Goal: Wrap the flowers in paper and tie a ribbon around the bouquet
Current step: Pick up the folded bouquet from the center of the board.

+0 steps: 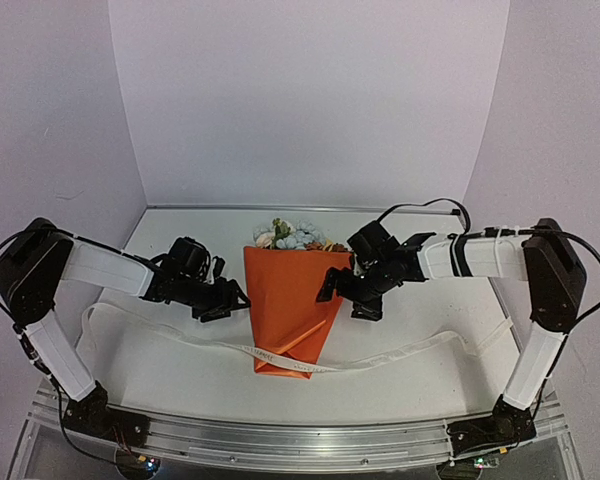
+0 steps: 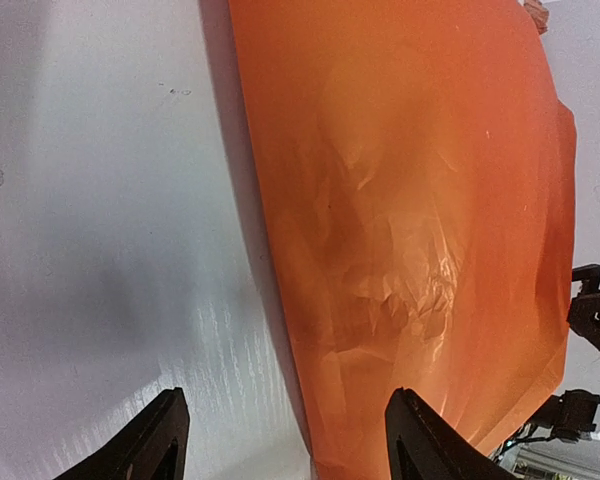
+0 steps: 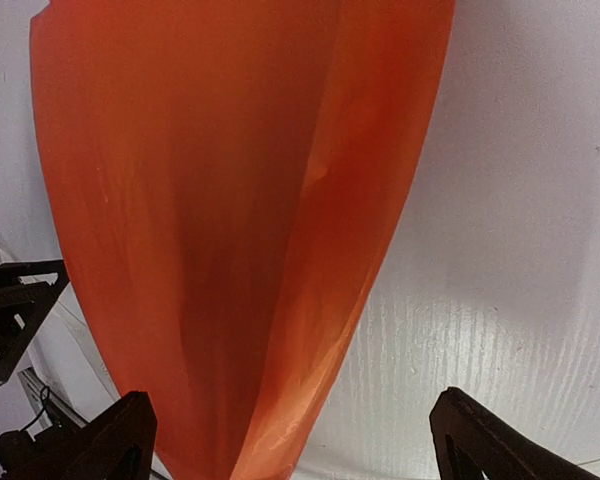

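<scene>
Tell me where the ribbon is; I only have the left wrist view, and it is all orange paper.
Observer: The ribbon lies untied across the table, crossing the narrow near end of the bouquet.
Operator: Are the flowers in?
Observer: Yes, the flowers stick out of its wide far end.
Operator: And the right tool?
Observer: The right tool is open over the bouquet's right edge, gripping nothing.

Flowers: stems hidden inside paper. Ribbon: lettering too small to read. Wrist views crop the paper's ends.
</scene>
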You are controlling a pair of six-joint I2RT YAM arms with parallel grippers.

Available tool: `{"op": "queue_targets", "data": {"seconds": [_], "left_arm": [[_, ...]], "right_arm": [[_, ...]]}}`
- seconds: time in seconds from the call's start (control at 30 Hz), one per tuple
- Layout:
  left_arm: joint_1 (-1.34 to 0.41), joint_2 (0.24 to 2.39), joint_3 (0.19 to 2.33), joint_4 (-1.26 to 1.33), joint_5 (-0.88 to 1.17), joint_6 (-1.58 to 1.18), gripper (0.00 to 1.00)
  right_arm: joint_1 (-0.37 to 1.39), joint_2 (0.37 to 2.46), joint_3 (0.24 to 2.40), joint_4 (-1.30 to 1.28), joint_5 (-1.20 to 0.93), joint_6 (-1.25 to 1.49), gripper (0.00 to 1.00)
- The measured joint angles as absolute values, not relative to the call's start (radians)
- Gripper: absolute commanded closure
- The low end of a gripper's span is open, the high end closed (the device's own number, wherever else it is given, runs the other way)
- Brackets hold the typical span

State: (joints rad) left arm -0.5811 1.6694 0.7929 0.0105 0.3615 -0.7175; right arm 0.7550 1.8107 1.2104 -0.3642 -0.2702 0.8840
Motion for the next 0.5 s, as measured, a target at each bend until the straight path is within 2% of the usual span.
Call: {"op": "queue_targets", "data": {"seconds": [0.1, 0.27, 0.5], "left_arm": [[-0.585, 1.682, 0.793, 0.027, 0.369, -0.729, 0.30], [-0.600, 1.711, 0.793, 0.058, 0.377, -0.740, 0.30], [-0.624, 1.734, 0.793, 0.085, 0.392, -0.760, 0.31]], "right_arm": [[0.764, 1.827, 1.193, -0.308, -0.271, 0.907, 0.02], [0.775, 1.869, 1.135, -0.197, -0.272, 0.968, 0.10], [0.776, 1.899, 1.069, -0.039, -0.283, 1.061, 0.36]]}}
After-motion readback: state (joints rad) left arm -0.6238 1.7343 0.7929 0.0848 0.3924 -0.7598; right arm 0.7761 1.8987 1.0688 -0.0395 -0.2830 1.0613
